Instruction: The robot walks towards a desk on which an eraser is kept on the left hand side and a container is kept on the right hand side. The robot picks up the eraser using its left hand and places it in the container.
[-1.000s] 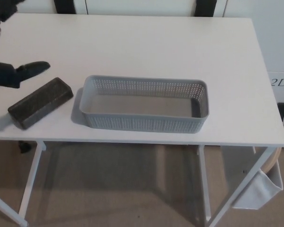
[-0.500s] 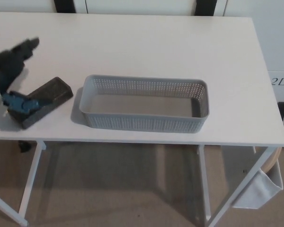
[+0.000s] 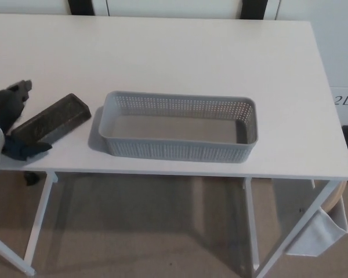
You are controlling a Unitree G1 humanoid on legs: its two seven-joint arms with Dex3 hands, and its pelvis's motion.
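— White desk top (image 3: pixel 180 63) fills most of what we see, with beige carpet (image 3: pixel 139 231) under its thin white legs. What do we find at the left?

— Our black left hand (image 3: pixel 10 124) sits at the left edge, one finger (image 3: pixel 14 99) on the far side of the dark rectangular felt eraser (image 3: pixel 51 119) and another (image 3: pixel 26 149) on its near side. We see them around its left end, but we cannot tell if they grip it. The eraser lies at a slant on the desk.

— And further right?

— Just beside the eraser stands the grey perforated plastic container (image 3: pixel 178 152), near the front edge, with nothing inside. Our right hand does not show.
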